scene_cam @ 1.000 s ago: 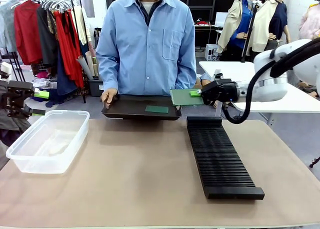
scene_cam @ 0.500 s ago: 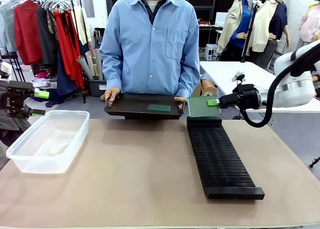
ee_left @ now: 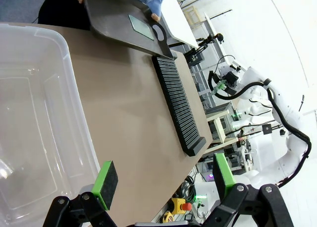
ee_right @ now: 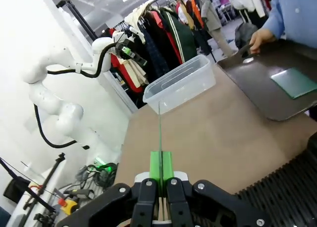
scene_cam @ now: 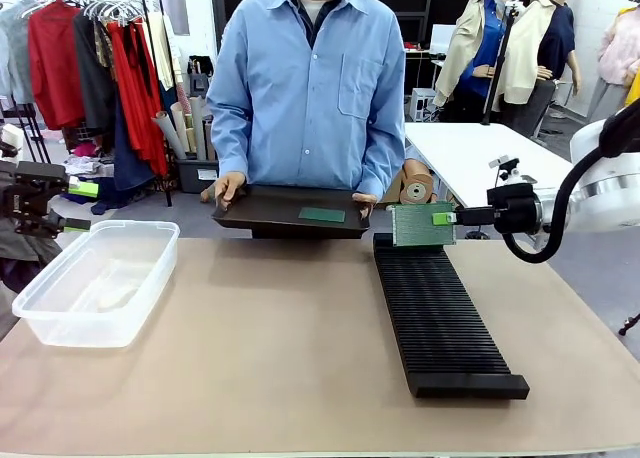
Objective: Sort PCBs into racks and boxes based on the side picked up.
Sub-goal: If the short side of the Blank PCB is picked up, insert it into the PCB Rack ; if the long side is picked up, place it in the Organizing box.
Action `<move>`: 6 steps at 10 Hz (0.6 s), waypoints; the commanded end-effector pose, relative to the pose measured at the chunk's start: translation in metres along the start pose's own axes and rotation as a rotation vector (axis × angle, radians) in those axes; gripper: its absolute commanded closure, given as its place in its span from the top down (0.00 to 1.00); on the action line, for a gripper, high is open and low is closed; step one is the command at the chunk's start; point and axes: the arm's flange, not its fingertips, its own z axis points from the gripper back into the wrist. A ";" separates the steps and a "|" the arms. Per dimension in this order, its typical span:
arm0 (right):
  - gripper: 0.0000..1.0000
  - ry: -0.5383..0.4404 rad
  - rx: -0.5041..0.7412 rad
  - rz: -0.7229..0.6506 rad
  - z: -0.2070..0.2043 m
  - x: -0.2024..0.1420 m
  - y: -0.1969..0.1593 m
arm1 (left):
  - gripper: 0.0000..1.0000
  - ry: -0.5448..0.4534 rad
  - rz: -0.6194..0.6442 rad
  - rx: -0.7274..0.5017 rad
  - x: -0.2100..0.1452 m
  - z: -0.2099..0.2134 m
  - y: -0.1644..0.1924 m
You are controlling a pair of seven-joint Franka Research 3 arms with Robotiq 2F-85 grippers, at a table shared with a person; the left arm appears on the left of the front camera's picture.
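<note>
The right claw point(scene_cam: 443, 218), reaching in from the robot's right, was clamped on the edge of a PCB point(scene_cam: 420, 224), holding the board upright with its green face toward the front camera. The board hung over the far end of the rack point(scene_cam: 440, 318), the long black slotted strip lying lengthwise on the tabletop point(scene_cam: 270, 348). Whether the board's lower edge met the slots could not be told. In the right wrist view the same board showed edge-on as a thin green line rising from between the closed green pads point(ee_right: 155, 165).

Across the tabletop, a person point(scene_cam: 305, 88) in a light blue shirt held a shallow black tray point(scene_cam: 270, 210) by both ends, just beyond the rack's far end. A second PCB point(scene_cam: 322, 215) lay flat on the tray, green side up.

The clear plastic box point(scene_cam: 95, 278) sat on the robot's left side of the tabletop, well apart from the rack. The left claw point(ee_left: 163, 180) hovered by the far end of the box with its fingers spread wide and nothing between the green pads point(ee_left: 105, 184).
</note>
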 end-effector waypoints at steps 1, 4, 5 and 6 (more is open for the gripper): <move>0.00 -0.063 0.003 0.090 0.008 -0.005 -0.020 | 1.00 0.001 -0.003 -0.005 0.000 0.001 -0.002; 0.00 -0.042 -0.030 0.183 0.020 0.000 -0.045 | 1.00 0.001 -0.003 -0.005 0.000 0.001 -0.002; 0.00 -0.034 -0.047 0.187 0.027 -0.003 -0.055 | 1.00 0.001 -0.003 -0.005 0.000 0.001 -0.002; 0.00 -0.035 -0.059 0.191 0.032 -0.005 -0.064 | 1.00 0.001 -0.003 -0.005 0.000 0.001 -0.002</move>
